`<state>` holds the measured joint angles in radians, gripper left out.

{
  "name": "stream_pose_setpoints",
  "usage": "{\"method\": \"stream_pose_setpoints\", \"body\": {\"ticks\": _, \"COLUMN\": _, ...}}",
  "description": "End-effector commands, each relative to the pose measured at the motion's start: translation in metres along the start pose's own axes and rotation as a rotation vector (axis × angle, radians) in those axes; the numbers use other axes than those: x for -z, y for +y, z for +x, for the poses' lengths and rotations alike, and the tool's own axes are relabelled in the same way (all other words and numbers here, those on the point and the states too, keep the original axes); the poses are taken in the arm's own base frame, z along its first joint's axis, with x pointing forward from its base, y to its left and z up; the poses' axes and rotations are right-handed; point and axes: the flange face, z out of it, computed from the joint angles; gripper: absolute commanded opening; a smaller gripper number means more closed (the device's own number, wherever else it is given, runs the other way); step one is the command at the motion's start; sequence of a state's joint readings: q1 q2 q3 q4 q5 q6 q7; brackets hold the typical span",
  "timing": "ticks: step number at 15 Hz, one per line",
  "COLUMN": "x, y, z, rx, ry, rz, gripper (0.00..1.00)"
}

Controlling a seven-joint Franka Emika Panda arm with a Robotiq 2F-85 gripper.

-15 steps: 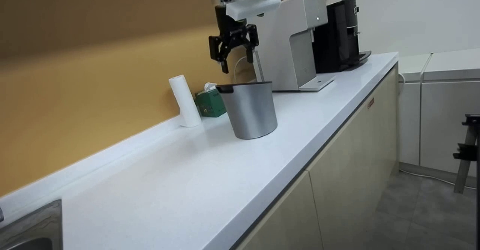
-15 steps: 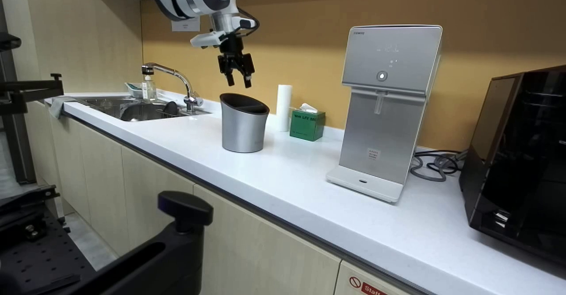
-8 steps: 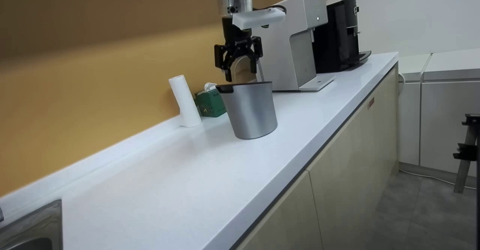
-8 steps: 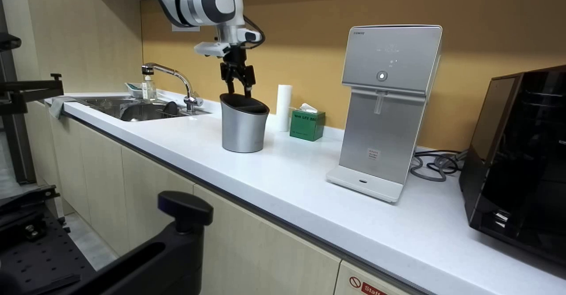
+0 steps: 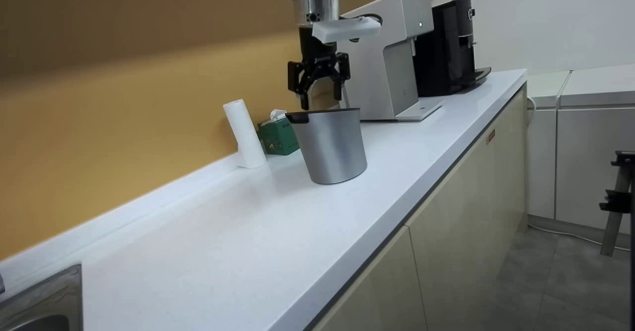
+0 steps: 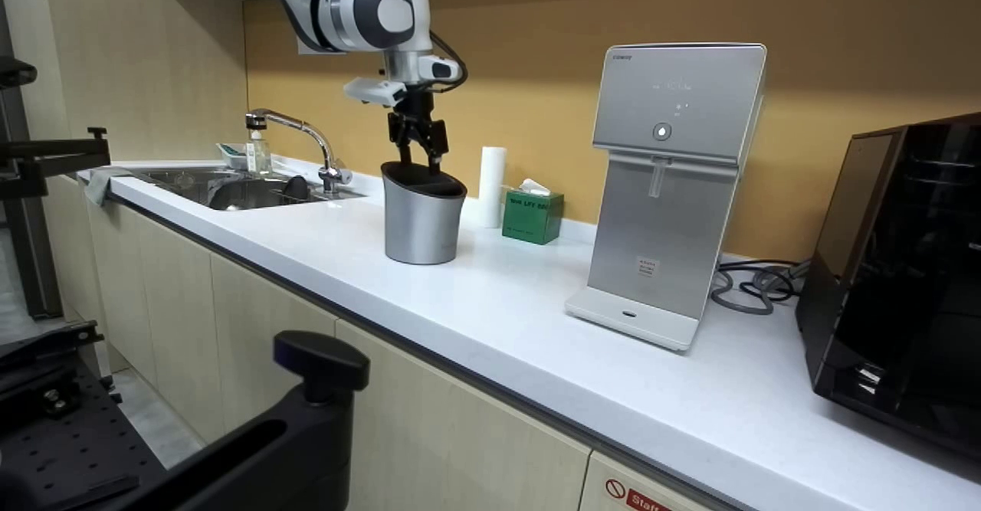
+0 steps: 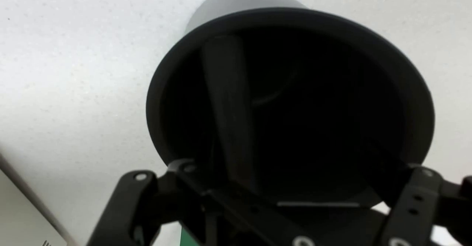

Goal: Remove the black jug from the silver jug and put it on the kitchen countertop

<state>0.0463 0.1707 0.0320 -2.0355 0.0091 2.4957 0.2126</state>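
Note:
The silver jug (image 5: 332,150) stands upright on the white kitchen countertop (image 5: 223,246); it also shows in an exterior view (image 6: 421,227). The black jug (image 6: 420,179) sits inside it, with its dark inside and rim showing. In the wrist view the black jug (image 7: 317,102) fills most of the picture, with a dark bar (image 7: 228,98) across its inside, perhaps its handle. My gripper (image 5: 321,103) points down at a slight tilt over the mouth and is open and empty. Its fingertips are at about rim level; whether they reach inside is unclear. The wrist view is too dark to show the fingertips.
A white paper roll (image 6: 492,189) and a green tissue box (image 6: 530,217) stand behind the jug near the wall. A tall water dispenser (image 6: 659,235) is farther along, then a black machine (image 5: 441,53). A sink (image 5: 57,291) lies at the opposite end.
My gripper has moved down and slightly to the right in both exterior views, from well above the jug to its mouth. It stays open. The jugs have not moved.

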Motion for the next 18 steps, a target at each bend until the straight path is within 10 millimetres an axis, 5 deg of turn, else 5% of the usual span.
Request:
{"method": "stream_pose_setpoints", "body": {"ticks": 1, "x": -0.002, "y": 0.006, "z": -0.001, "rx": -0.018, "ry": 0.002, "rz": 0.013, "gripper": 1.00}}
{"method": "stream_pose_setpoints", "body": {"ticks": 18, "x": -0.040, "y": 0.008, "z": -0.015, "rx": -0.014, "ry": -0.096, "rz": 0.012, "gripper": 1.00}}
